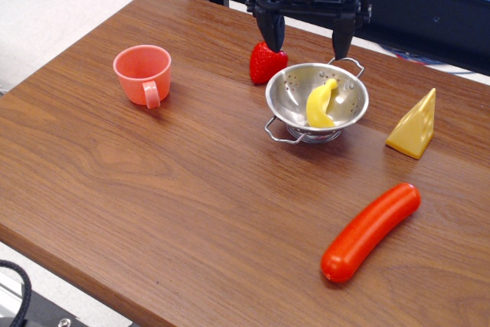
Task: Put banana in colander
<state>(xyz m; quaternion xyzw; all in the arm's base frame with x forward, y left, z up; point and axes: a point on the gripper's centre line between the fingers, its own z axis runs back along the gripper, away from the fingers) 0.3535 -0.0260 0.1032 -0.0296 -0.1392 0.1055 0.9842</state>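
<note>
One wood-grain table [153,181] — banana [319,105] lies inside the colander [352,101]. Gripper [308,36] above it, jaws spread, empty. Pale floor [46,5], dark frame [429,13] behind.

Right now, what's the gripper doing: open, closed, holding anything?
Gripper: open and empty, fingers spread above the colander; the banana lies inside it.

text: none legible — labels: none | brands, numbers, signs: none
</note>
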